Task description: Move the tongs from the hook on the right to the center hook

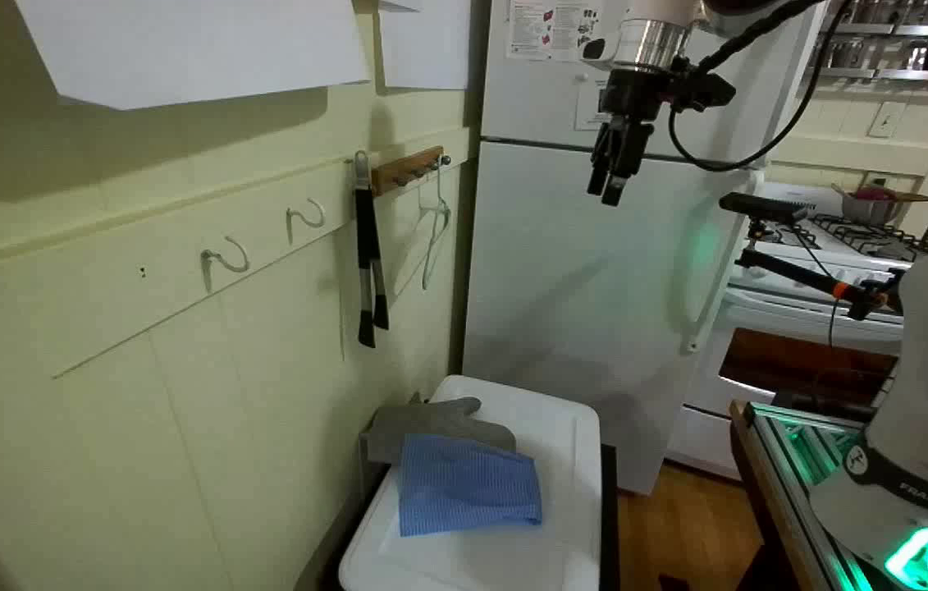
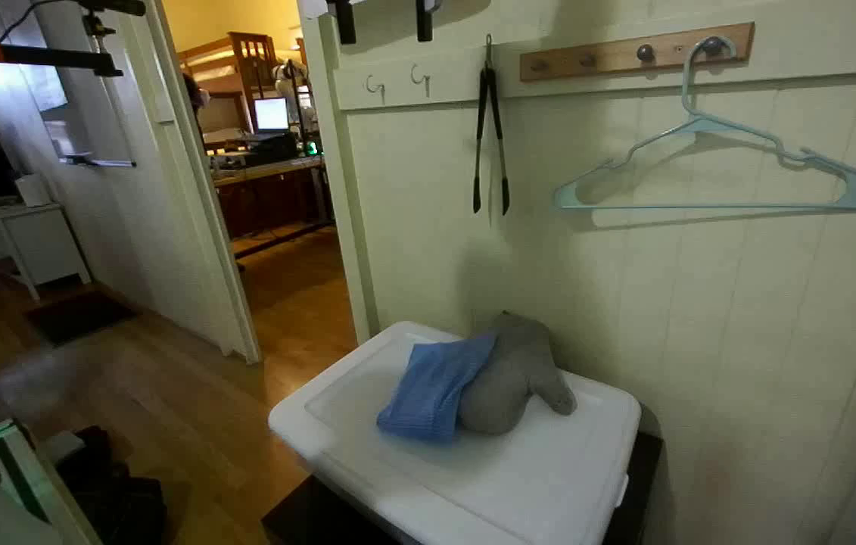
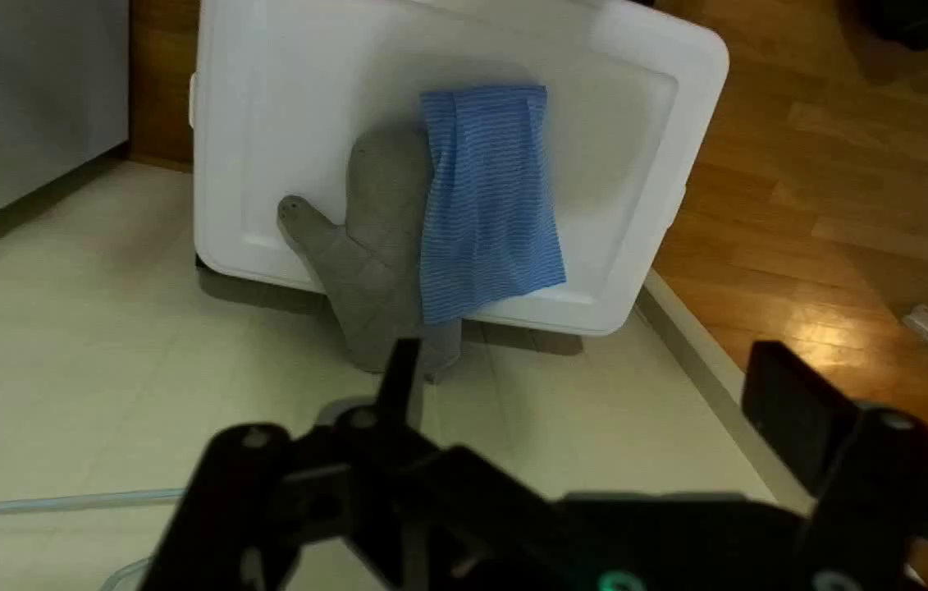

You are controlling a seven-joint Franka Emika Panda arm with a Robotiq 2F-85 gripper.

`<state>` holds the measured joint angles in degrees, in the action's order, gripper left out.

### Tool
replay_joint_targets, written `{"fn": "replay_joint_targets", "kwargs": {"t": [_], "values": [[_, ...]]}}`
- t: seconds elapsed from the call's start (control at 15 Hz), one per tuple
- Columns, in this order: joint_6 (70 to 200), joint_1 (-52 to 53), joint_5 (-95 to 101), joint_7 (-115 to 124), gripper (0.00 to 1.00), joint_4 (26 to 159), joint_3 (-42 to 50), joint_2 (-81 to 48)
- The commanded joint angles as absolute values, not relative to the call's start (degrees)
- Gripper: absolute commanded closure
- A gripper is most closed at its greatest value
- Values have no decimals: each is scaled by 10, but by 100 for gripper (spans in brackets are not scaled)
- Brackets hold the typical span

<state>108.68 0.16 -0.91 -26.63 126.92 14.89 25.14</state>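
On the pale wall (image 2: 412, 197), just beside the wooden rack (image 2: 615, 60): tongs (image 1: 368, 242), one pair, suspended by a metal loop at the top, tips downward. Arms long and slim, silver-gray, sleeved in black along the upper portion and again at the ends; slightly spread, narrowing toward the hinge. Next along the wall: center hook (image 1: 302, 218), whitish, curled. Tool (image 2: 386, 34), one, black: fingers standing wide apart, bare space between, apart from the tongs in both exterior views.
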Motion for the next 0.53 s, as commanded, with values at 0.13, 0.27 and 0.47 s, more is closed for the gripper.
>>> {"fn": "replay_joint_targets", "kwargs": {"t": [0.13,0.27,0.47], "values": [[1086,-9,-14,-270,0,1268,140,250],[1123,-12,0,-259,0,1280,131,242],[1213,0,-14,-264,0,1312,118,235]]}}
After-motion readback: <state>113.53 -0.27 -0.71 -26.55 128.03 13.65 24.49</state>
